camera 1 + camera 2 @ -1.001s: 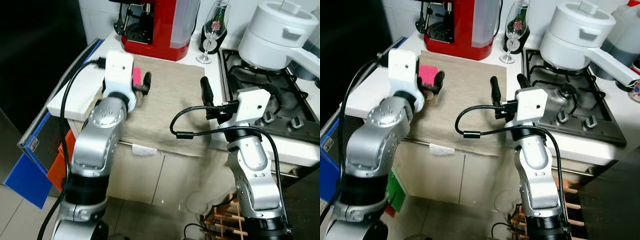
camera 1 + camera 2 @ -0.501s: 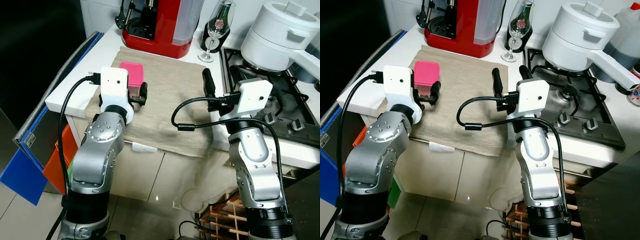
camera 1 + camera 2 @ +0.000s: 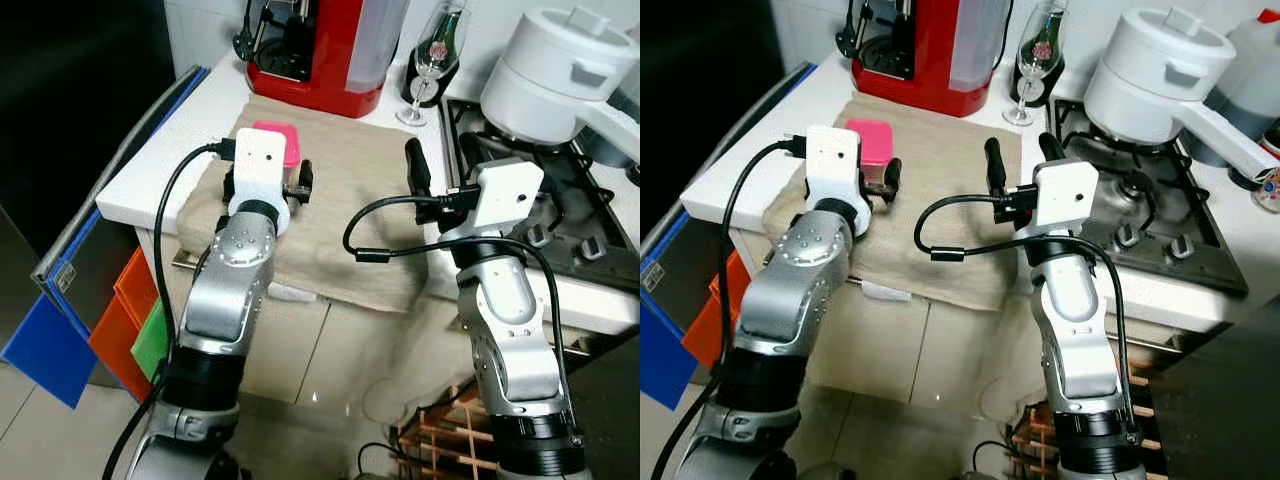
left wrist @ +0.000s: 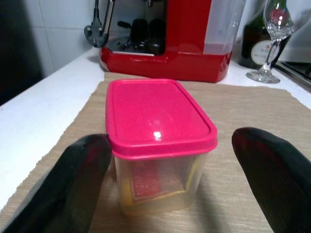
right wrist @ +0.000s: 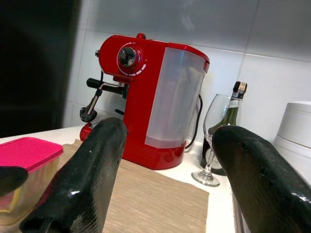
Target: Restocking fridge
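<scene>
The step in hand looks like the pick-up of a food container (image 4: 158, 145), a clear tub with a pink lid, for carrying to the fridge. It stands upright on a beige cloth mat (image 3: 350, 190) on the white counter (image 3: 165, 160), toward the mat's far left corner. The left gripper (image 4: 165, 182) faces it with its fingers (image 4: 73, 184) spread wide on either side of the tub's near end, one close to touching its wall, the other well apart from it, holding nothing. The next move likely calls for easing forward and closing squarely on the tub below the lid rim. The right gripper (image 3: 1020, 165) hovers over the mat's right edge, fingers wide open and empty. Just beyond the tub stands a red coffee machine (image 3: 325, 50), with a wine glass (image 3: 430, 60) and a bottle (image 5: 232, 104) to its right, so the lift should stay clear of them. A white pot (image 3: 555, 70) sits on the gas hob (image 3: 560, 210) at the right.
</scene>
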{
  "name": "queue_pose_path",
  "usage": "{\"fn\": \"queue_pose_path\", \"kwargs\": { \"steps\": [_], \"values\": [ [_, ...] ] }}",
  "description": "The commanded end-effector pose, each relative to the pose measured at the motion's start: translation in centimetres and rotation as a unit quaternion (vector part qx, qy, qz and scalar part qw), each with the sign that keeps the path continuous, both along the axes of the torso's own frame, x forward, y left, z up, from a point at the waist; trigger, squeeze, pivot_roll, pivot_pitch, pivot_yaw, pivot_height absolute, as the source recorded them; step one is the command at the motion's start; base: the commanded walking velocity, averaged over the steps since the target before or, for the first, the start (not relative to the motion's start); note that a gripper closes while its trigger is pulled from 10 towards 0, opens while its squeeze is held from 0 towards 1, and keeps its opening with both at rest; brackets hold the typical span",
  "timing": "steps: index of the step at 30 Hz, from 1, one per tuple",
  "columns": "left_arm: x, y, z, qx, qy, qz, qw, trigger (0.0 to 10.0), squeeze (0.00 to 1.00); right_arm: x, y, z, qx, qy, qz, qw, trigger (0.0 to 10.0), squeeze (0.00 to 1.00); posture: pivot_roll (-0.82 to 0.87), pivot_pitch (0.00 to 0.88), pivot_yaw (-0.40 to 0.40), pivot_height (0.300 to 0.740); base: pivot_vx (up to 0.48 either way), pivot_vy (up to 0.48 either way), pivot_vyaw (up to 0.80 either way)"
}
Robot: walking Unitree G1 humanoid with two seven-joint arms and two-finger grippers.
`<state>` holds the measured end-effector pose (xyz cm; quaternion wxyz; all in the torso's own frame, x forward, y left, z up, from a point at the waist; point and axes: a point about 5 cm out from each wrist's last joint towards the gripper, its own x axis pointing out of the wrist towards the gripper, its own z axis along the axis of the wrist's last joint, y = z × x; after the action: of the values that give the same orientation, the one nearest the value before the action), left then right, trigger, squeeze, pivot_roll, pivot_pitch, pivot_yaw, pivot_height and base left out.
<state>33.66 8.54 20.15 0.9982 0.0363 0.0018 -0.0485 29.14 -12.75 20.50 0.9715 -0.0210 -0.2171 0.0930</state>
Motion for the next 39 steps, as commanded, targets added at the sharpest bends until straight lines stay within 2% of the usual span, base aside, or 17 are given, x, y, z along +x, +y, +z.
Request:
{"fn": "queue_pose_path", "kwargs": {
  "steps": [1, 6, 10, 11, 12, 13, 26, 30, 31, 32, 33, 34, 36, 37, 38, 39],
  "values": [
    [0.6, -0.7, -1.6, 0.009, 0.034, 0.001, 0.999, 10.0, 0.0, 0.2, -0.2, 0.3, -0.002, -0.008, -0.004, 1.0, 10.0, 0.0, -0.09, 0.015, -0.123, 0.74, 0.0, 0.0, 0.0],
    [1.2, -0.4, -2.2, -0.002, 0.046, 0.017, 0.999, 10.0, 0.0, 0.2, -0.2, 0.3, -0.003, -0.009, -0.004, 1.0, 10.0, 0.0, -0.09, 0.017, -0.122, 0.74, 0.0, 0.0, 0.0],
    [1.7, -0.1, -2.8, -0.027, 0.067, 0.029, 0.997, 10.0, 0.0, 0.2, -0.2, 0.3, -0.003, -0.008, -0.004, 1.0, 10.0, 0.0, -0.1, 0.016, -0.125, 0.74, 0.0, 0.0, 0.0],
    [1.8, -0.1, -2.8, -0.03, 0.068, 0.029, 0.997, 9.6, 0.0, 0.2, -0.2, 0.3, -0.004, -0.008, -0.004, 1.0, 10.0, 0.0, -0.1, 0.016, -0.125, 0.74, 0.0, 0.0, 0.0],
    [1.9, -0.1, -2.9, -0.032, 0.069, 0.031, 0.997, 7.7, 0.0, 0.2, -0.2, 0.3, -0.004, -0.008, -0.004, 1.0, 10.0, 0.0, -0.1, 0.014, -0.128, 0.74, 0.0, 0.0, 0.0],
    [2.0, 0.0, -2.9, -0.033, 0.067, 0.033, 0.997, 0.0, 0.0, 0.2, -0.2, 0.3, -0.005, -0.008, -0.004, 1.0, 10.0, 0.0, -0.1, 0.014, -0.128, 0.74, 0.0, 0.0, 0.0],
    [2.7, -0.4, -2.4, -0.039, 0.052, 0.026, 0.998, 0.0, 0.0, 0.5, -0.5, 0.6, -0.011, -0.012, -0.005, 1.0, 10.0, 0.0, -0.11, 0.002, -0.132, 0.74, 0.0, 0.0, 0.0],
    [2.7, -0.6, -1.9, -0.02, 0.035, 0.019, 0.999, 0.0, 0.0, 0.5, -0.6, 0.7, -0.011, -0.014, -0.007, 1.0, 10.0, 0.0, -0.11, 0.0, -0.127, 0.74, 0.0, 0.0, 0.0],
    [2.4, -0.6, -1.4, -0.008, 0.023, 0.019, 1.0, 6.6, 0.0, 0.6, -0.6, 0.7, -0.012, -0.016, -0.007, 1.0, 10.0, 0.0, -0.11, 0.0, -0.124, 0.74, 0.0, 0.0, 0.0],
    [2.4, -0.6, -1.4, -0.008, 0.023, 0.019, 1.0, 6.6, 0.0, 0.6, -0.6, 0.7, -0.012, -0.016, -0.007, 1.0, 10.0, 0.0, -0.11, 0.0, -0.124, 0.74, 0.0, 0.0, 0.0],
    [2.0, -0.7, -1.0, -0.004, 0.012, 0.015, 1.0, 10.0, 0.0, 0.6, -0.7, 0.7, -0.013, -0.017, -0.008, 1.0, 10.0, 0.0, -0.11, 0.0, -0.124, 0.74, 0.0, 0.0, 0.0],
    [1.6, -0.7, -0.8, -0.001, 0.005, 0.012, 1.0, 10.0, 0.12, 0.6, -0.7, 0.7, -0.013, -0.017, -0.009, 1.0, 10.0, 0.0, -0.1, 0.0, -0.121, 0.74, 0.0, 0.0, 0.0],
    [1.4, -0.7, -0.6, 0.002, 0.001, 0.01, 1.0, 10.0, 0.12, 0.6, -0.8, 0.7, -0.014, -0.018, -0.009, 1.0, 10.0, 0.0, -0.1, 0.0, -0.121, 0.74, 0.0, 0.0, 0.0],
    [1.0, -0.7, -0.5, 0.004, -0.001, 0.005, 1.0, 10.0, 0.6, 0.6, -0.9, 0.7, -0.014, -0.018, -0.01, 1.0, 10.0, 0.0, -0.1, 0.0, -0.117, 0.74, 0.0, 0.0, 0.0],
    [0.6, -0.8, -0.4, 0.008, -0.003, 0.0, 1.0, 10.0, 1.0, 0.6, -1.0, 0.7, -0.014, -0.018, -0.011, 1.0, 10.0, 0.0, -0.09, 0.0, -0.115, 0.74, 0.0, 0.0, 0.0],
    [0.1, -0.8, -0.3, 0.012, -0.004, -0.008, 1.0, 10.0, 1.0, 0.6, -1.0, 0.5, -0.015, -0.017, -0.012, 1.0, 10.0, 0.0, -0.09, 0.0, -0.113, 0.74, 0.0, 0.0, 0.0]
  ]
}}
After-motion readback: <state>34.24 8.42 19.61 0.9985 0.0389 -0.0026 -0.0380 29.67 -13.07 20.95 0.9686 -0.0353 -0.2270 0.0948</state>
